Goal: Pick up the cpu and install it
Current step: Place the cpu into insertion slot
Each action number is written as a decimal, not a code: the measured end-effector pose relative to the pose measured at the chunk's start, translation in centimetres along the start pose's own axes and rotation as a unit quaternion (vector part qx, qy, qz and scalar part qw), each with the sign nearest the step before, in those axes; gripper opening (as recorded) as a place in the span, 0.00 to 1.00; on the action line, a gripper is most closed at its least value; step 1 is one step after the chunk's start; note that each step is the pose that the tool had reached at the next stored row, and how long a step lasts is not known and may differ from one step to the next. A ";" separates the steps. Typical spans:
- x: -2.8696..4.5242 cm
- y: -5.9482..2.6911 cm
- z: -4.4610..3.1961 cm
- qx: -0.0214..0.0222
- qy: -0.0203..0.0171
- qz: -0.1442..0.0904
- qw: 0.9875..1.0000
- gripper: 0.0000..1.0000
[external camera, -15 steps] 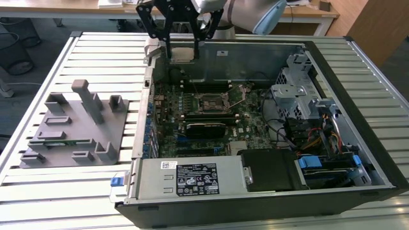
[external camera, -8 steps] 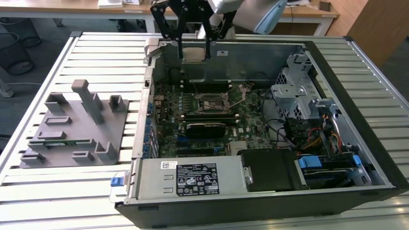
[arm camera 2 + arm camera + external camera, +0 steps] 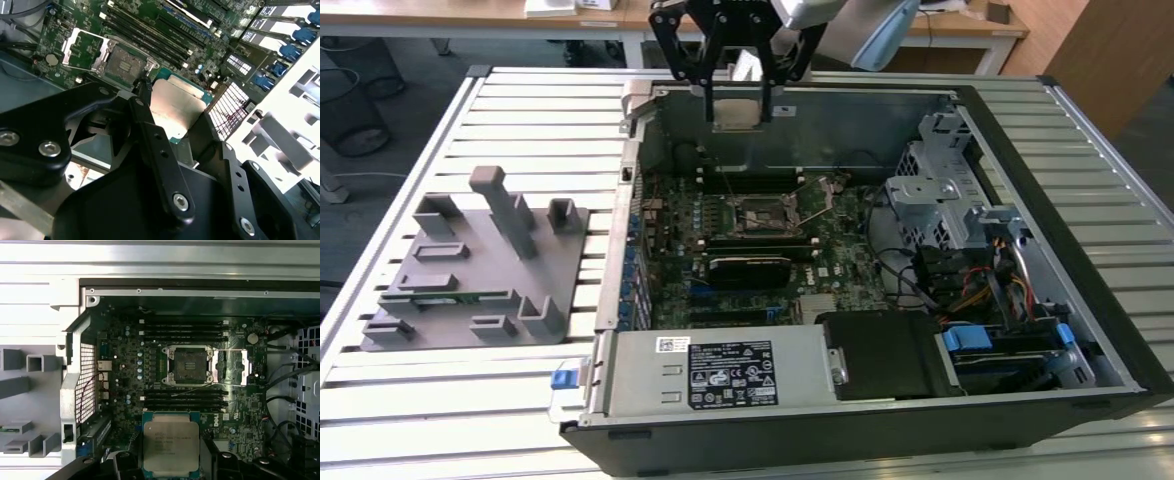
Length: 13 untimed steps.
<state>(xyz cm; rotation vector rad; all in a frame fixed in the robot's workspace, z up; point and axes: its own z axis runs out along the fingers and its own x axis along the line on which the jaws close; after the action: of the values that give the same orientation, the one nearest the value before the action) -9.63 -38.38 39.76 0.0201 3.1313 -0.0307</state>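
Partly hidden behind the black metal gripper [image 3: 175, 106] in the second wrist view: the flat square silver-topped cpu [image 3: 172, 116]. Cut off by the exterior view's edge, at the far side: the pale grey robot arm [image 3: 861, 25].

The cpu [image 3: 171, 445] had a dull silver-grey metal lid, lightly brushed, on a thin green board edge. The gripper [image 3: 743, 114] looked like black satin-finished metal, with bright steel screws [image 3: 180, 201]. The board [image 3: 125, 370] was glossy green laminate, and its socket [image 3: 189, 365] had a shiny bare-metal frame. The case [image 3: 854, 435] was matt black outside and bare grey sheet metal inside. The table [image 3: 520, 110] was pale ribbed metal with a soft sheen. The jig [image 3: 480, 265] looked like matt grey plastic. The clip [image 3: 563, 379] was glossy blue plastic.
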 end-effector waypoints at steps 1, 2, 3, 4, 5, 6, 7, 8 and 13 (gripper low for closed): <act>-0.04 -0.01 0.00 0.000 0.000 0.000 1.000 0.54; -0.10 0.00 0.01 0.000 0.000 0.000 1.000 0.54; -0.16 0.00 0.01 0.000 0.000 0.000 1.000 0.54; -0.24 0.01 0.00 0.000 0.000 0.000 1.000 0.54; -0.31 0.00 0.01 0.001 0.000 0.001 1.000 0.54; -0.37 0.00 0.02 0.001 0.000 0.001 1.000 0.54; -0.37 0.00 0.04 0.001 0.000 0.003 1.000 0.54; -0.38 0.00 0.06 0.002 0.000 0.007 1.000 0.54; -0.38 0.00 0.17 0.005 0.000 0.034 0.999 0.54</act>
<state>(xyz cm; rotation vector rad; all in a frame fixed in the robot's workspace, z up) -9.25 -38.38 39.60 0.1257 3.1276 -0.0463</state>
